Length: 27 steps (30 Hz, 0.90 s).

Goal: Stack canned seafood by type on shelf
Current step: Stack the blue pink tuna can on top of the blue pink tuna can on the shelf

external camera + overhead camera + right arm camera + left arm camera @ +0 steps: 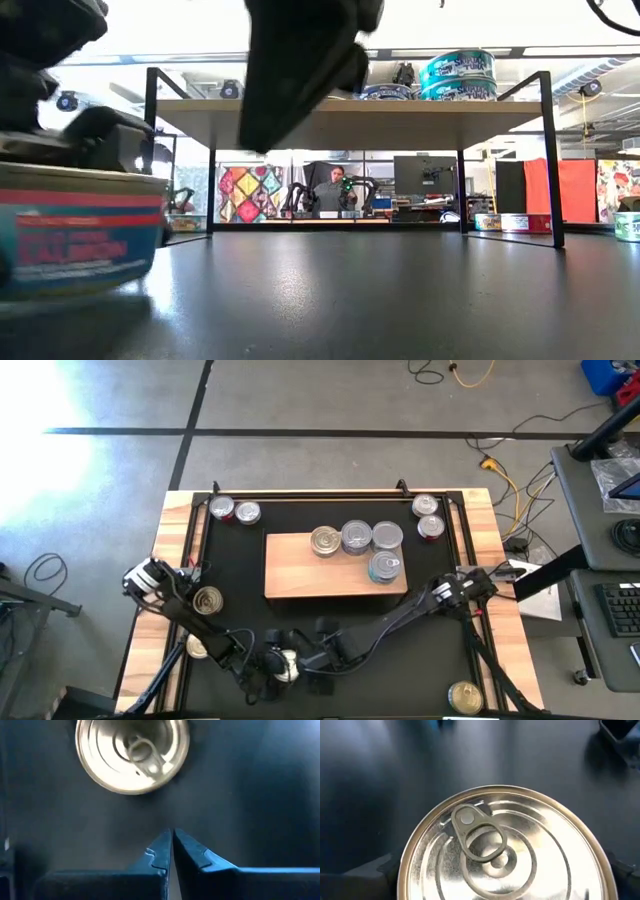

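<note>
- Silver lid with a pull-tab fills the left wrist view: this tin (502, 847) sits on the black mat (380, 780) right under the left gripper (283, 663), at the near middle of the table seen from above.
- The left gripper's fingers stand wide, one on each side of the tin; whether they touch its wall cannot be told.
- In the low view the same tin (75, 235) shows close up, with a red and blue label, resting on the mat.
- The right gripper (171, 842) hangs just beside it over the near middle of the mat, its fingers pressed together and holding nothing.
- The right wrist view looks down on the tin's lid (132, 752) a little ahead of those closed fingertips.
- The shelf (290, 570) stands in the middle of the mat, a pale wood board on thin black legs.
- On the shelf there are four tins (357, 538): three in a row along the far edge and one (385, 567) in front of the right end.
- Two more tins (234, 511) sit at the far left of the mat and two (427, 516) at the far right.
- A gold-lidded tin (207, 600) lies at the left side, another (197, 648) lies nearer, partly under the left arm, and one (465, 696) is at the near right corner.
</note>
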### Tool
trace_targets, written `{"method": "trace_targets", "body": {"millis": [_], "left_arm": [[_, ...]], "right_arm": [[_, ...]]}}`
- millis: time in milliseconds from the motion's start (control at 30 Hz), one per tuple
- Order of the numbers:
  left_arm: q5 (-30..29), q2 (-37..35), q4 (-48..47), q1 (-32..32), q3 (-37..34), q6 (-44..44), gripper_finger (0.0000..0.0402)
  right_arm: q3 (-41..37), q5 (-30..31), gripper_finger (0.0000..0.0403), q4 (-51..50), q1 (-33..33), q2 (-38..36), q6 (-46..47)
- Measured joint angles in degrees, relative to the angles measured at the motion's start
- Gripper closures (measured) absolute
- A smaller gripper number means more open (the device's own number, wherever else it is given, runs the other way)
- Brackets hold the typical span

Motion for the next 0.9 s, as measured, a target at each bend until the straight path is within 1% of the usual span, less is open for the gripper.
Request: {"method": "trace_targets", "body": {"millis": [67,167,267,367,433,567,667,733,767,833,900], "left_arm": [[0.21,-2.21,-2.68,-0.03,-0.04,0.04,0.0031],[0.15,-6.42,-5.98,0.00,-0.07,0.30,0.0031],[-0.74,-11.43,-7.79,-0.03,-0.07,2.29,0.0031],[-3.35,-16.60,-9.92,0.17,0.24,4.71,0.0031],[-4.77,-19.79,-12.84,0.78,1.45,5.88,0.0031],[-4.95,-24.08,-18.44,2.87,5.67,9.40,0.0031],[-4.32,-25.26,-24.09,5.98,8.98,14.39,0.0031],[-3.39,-25.90,-28.41,9.86,10.98,18.87,0.0031],[-1.86,-26.29,-30.64,12.17,12.02,20.78,0.0031],[1.69,-26.90,-34.60,16.78,14.13,23.77,0.0031],[3.38,-27.42,-38.31,21.10,16.47,27.51,0.0031]], "right_arm": [[0.00,0.31,0.0390,-1.88,0.00,-2.14,0.37],[0.00,2.77,0.0390,-3.41,0.04,-5.87,1.28],[0.00,6.66,0.0390,-4.21,0.26,-9.91,2.43],[0.00,11.03,0.0390,-4.14,0.61,-13.73,2.54],[0.00,13.99,0.0390,-4.20,0.65,-16.25,2.79],[0.00,17.86,0.0390,-4.28,0.65,-20.22,3.70],[0.00,21.21,0.0390,-6.19,0.48,-21.98,4.05],[-0.02,24.55,0.0390,-8.55,0.13,-22.57,4.71],[-0.03,25.84,0.0390,-9.90,-0.27,-22.67,5.13],[-0.04,26.57,0.0390,-12.18,-1.15,-22.84,5.96],[-0.07,26.45,0.0390,-14.91,-2.03,-22.86,7.50]]}}
